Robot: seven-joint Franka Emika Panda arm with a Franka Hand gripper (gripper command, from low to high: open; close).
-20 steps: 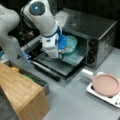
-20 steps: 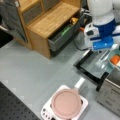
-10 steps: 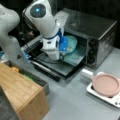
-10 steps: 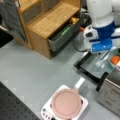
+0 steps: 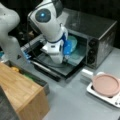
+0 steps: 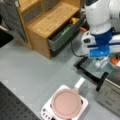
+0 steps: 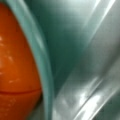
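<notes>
Lab: robot arm, perforated bench

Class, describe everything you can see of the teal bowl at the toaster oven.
The teal bowl is round, smooth and glossy, like plastic or glazed ceramic. It sits in the mouth of the grey metal toaster oven, above the open door, partly hidden by the arm. In the wrist view its curved rim borders an orange rounded object inside it.

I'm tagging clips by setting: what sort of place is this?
Likely a mock kitchen in a lab: a toaster oven, a pan on a small cooker, and a wooden cabinet.
</notes>
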